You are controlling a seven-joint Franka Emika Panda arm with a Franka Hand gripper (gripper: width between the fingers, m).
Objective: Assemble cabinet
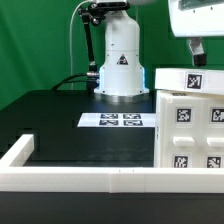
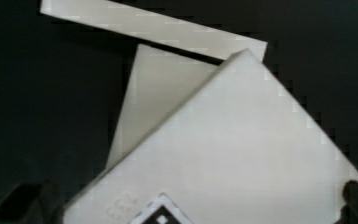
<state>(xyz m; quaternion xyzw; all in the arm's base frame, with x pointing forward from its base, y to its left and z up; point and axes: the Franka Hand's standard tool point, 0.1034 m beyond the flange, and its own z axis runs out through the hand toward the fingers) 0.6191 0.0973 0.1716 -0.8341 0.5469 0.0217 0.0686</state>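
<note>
The cabinet (image 1: 190, 118) is a large white box with black-and-white tags. It stands on the black table at the exterior view's right. My gripper (image 1: 197, 52) hangs just above its top face, apart from it. In the wrist view the cabinet (image 2: 247, 140) fills the frame as a white wedge with a tag at its near edge. My gripper (image 2: 186, 208) is open. One dark finger (image 2: 19, 205) shows on each side of the white face, and they grip nothing.
The marker board (image 1: 111, 121) lies flat in front of the robot's white base (image 1: 121, 60). A long white rail (image 1: 80, 178) borders the table's front and left. White strips (image 2: 158, 90) show past the cabinet in the wrist view.
</note>
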